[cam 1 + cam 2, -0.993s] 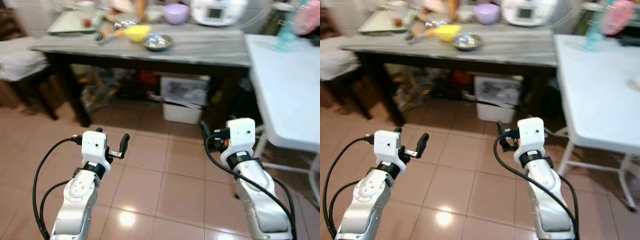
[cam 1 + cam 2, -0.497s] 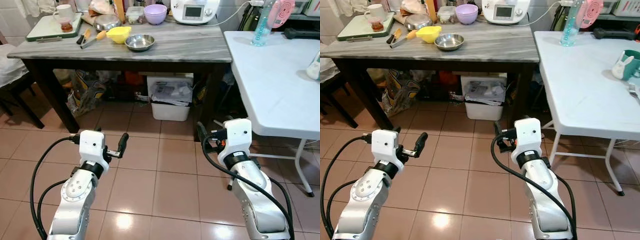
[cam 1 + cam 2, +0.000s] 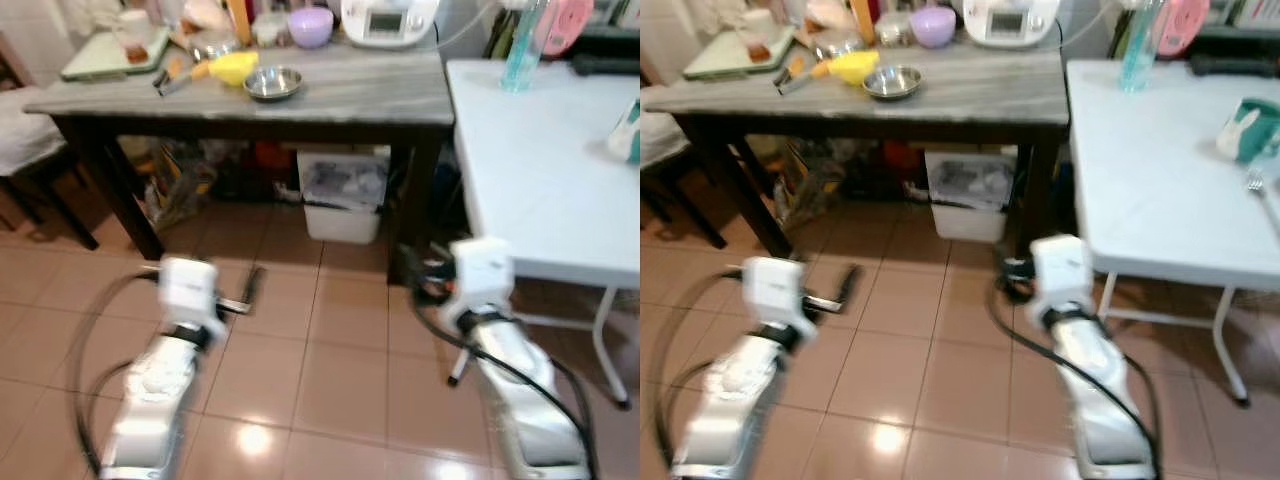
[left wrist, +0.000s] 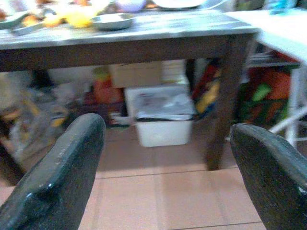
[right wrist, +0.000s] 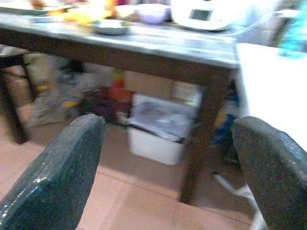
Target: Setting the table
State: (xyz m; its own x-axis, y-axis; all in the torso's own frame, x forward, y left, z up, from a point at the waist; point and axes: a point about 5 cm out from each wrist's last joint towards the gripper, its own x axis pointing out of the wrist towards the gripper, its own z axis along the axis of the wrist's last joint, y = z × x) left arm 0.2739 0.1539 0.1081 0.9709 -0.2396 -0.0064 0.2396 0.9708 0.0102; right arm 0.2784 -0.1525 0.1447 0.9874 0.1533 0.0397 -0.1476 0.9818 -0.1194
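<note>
So I'm standing on the tile floor (image 3: 340,350) with both arms held out low in front of me, and nothing's in either one yet. My left gripper (image 4: 165,158) has its fingers (image 4: 62,167) spread wide with only air between them, and my right gripper (image 5: 168,158) is the same, wide apart and empty. Using the dark grey-topped surface (image 3: 970,95) as the landmark: the stuff I'd guess I need is all near its middle, namely a steel bowl (image 3: 891,81), a yellow bowl (image 3: 852,66) just beside it on the far side, and a purple bowl (image 3: 932,24) further back near the white appliance (image 3: 1012,20). The white folding table (image 3: 1160,180) butts up against that surface's right end, with a teal cup (image 3: 1245,130) and a fork (image 3: 1265,195) on it, so I'm guessing that's the one being set. The key bit: the steel bowl sits ahead and up from both sets of fingers, well apart from them, and leans toward my left side, so the left arm looks nearer. It's round, so no long axis to line up with. Everything's a bit blurry, so don't trust small details.
</note>
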